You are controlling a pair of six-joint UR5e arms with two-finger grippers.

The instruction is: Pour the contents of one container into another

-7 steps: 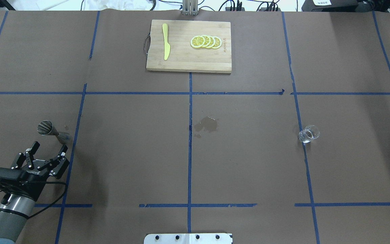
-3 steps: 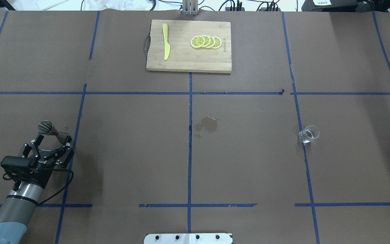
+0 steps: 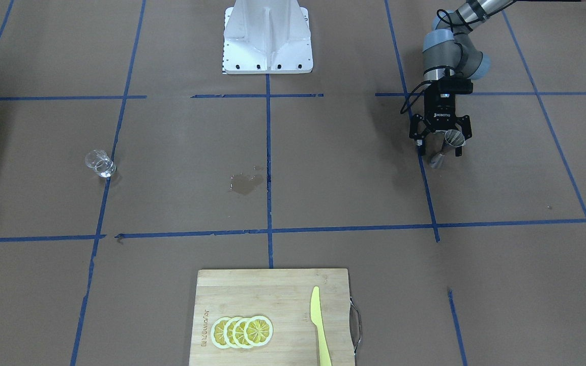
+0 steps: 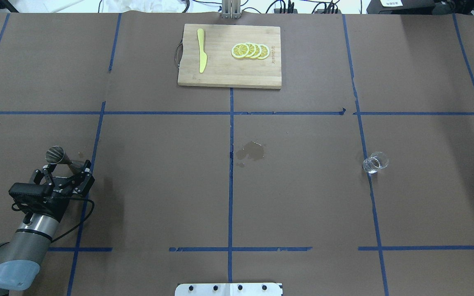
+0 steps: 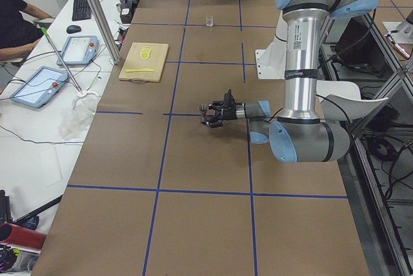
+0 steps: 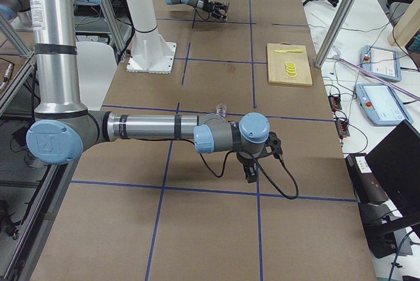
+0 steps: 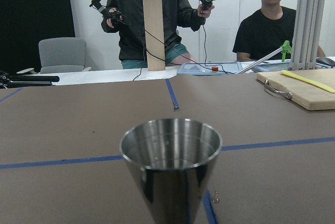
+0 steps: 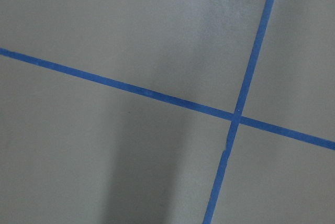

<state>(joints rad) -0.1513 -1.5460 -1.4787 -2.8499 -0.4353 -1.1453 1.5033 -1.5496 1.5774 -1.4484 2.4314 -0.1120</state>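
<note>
Left gripper (image 4: 66, 167) — low over the table (image 4: 303, 197), near its left edge — is spread wide and holds nothing, with one jaw on either side of the steel jigger (image 4: 58, 155). The jigger stands upright, mouth up; contact with the jaws cannot be determined. The glass cup (image 4: 375, 162) stands upright toward the table's right edge, well apart from the jigger. Right gripper (image 6: 252, 171) hangs above the table's right end — its jaws are spread wide.
</note>
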